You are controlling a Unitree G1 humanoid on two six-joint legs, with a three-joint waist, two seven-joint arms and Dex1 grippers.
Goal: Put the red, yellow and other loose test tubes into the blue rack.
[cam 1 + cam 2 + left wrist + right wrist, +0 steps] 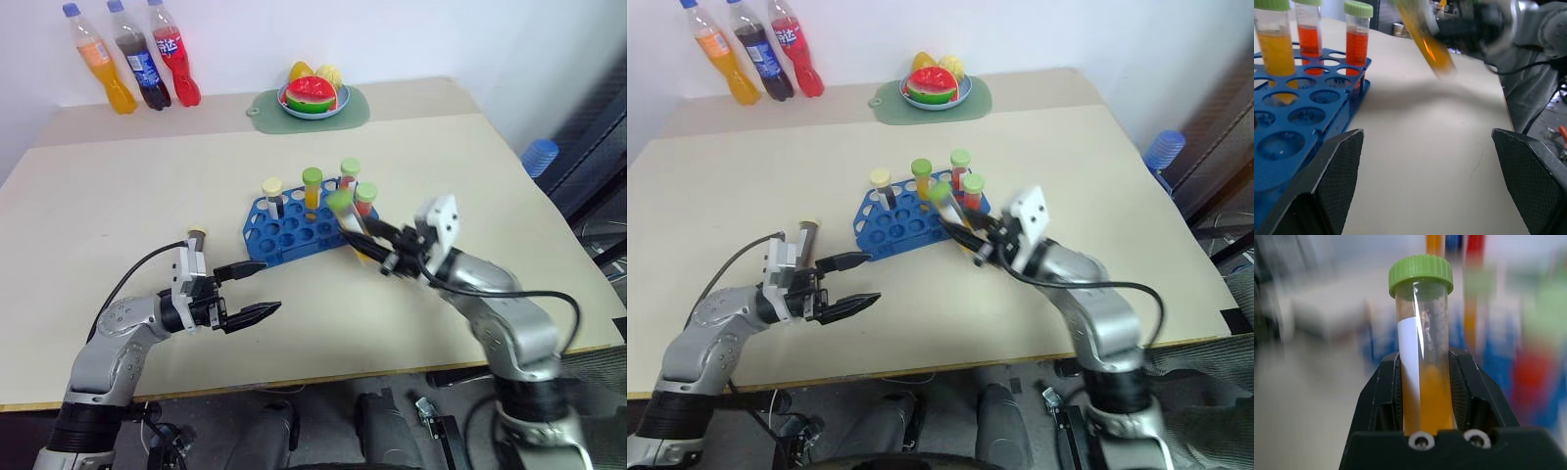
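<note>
Table [118, 206] is a wide beige top; blue rack [284, 233] sits mid-table, long axis running left-near to right-far. Four tubes stand upright in its far rows: a cream-capped dark tube [273, 196] at the left, then a yellow-orange one with a green cap [312, 186], then two red ones with green caps [350, 174] and [365, 200] at the right end. Most near-row holes are free.

Right gripper [364, 233] is clamped on the yellow tube [1422, 352], held in the air just above and beside the rack's right-near end. Jaws hold the lower body, green cap and white label strip stick out past the fingertips, and the tube is tilted, cap toward the rack.

Left gripper [257, 290] hangs near the table's near-left edge, jaws spread wide and empty, aimed toward the rack. A small dark tube [197, 238] with a pale cap lies just behind it on the table, well short of the rack.

Handling, my read: the tube is light, rigid, smooth clear plastic, so slippery under hard pads and prone to pivoting if pinched off-centre. The liquid shifts the weight toward the bottom. The mid-to-lower body grip looks fine for carrying, but the bottom end has to lead into a hole, so it needs righting first. The cap is the widest part and acts as the stop. It looks unlikely to shatter, but a drop would roll it off.
</note>
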